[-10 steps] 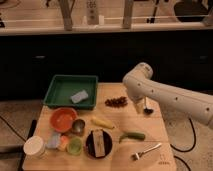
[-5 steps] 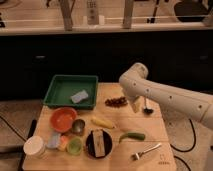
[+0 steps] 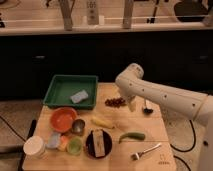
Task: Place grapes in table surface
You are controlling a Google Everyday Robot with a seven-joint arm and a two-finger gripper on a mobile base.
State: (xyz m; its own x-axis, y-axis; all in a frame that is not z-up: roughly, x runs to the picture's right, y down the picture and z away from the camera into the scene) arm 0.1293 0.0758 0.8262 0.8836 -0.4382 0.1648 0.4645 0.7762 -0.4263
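Observation:
The grapes (image 3: 115,102), a small dark red bunch, lie on the light wooden table surface (image 3: 150,125) near its back edge, just right of the green tray. My gripper (image 3: 132,105) hangs down from the white arm right beside the grapes, on their right, well above the tabletop. Its fingers stand open and hold nothing.
A green tray (image 3: 60,87) with a blue sponge (image 3: 79,96) sits at the back left. In front are an orange bowl (image 3: 63,119), a metal cup (image 3: 78,126), a yellow banana-like piece (image 3: 102,121), a green pepper (image 3: 132,136), a dark plate (image 3: 98,143), a fork (image 3: 147,151) and small cups (image 3: 34,146).
The arm has swung a little to the left and lower, bringing the gripper closer to the grapes. The grapes have stayed in place.

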